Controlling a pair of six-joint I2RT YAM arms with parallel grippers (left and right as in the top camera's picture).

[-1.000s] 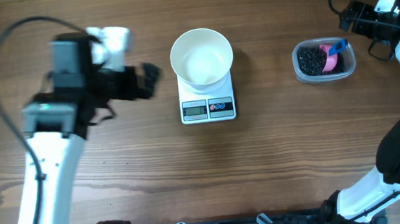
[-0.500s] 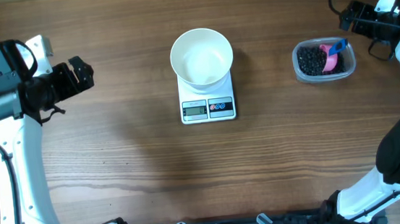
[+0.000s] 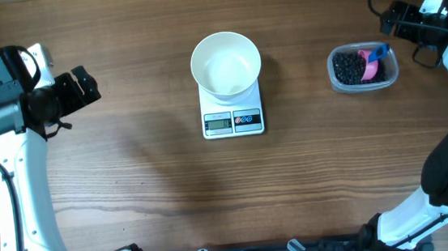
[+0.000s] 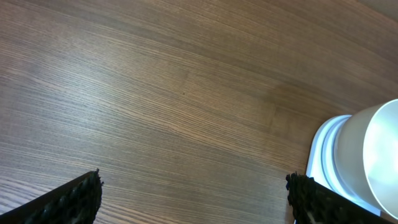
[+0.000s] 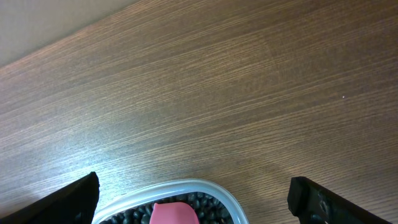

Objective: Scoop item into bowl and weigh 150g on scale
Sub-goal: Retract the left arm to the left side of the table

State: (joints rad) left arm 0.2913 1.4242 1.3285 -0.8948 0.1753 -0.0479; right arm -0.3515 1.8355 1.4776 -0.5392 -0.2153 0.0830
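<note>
Status: left hand [image 3: 89, 84] spread, empty, well apart from bowl [image 3: 225, 63] on scale [image 3: 233, 122]; right hand [image 3: 387, 20] spread, empty, just beside tub [image 3: 364, 85] of beans [image 3: 349, 67].

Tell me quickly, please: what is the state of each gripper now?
Left gripper: open, holding nothing.
Right gripper: open, holding nothing.

Overhead, left wrist: shared bowl [image 3: 225, 63]

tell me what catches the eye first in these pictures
The empty white bowl sits on the small white scale at mid-table. Off at the table's right end, a clear tub holds shiny black beans with a pink scoop lying in them.
</note>
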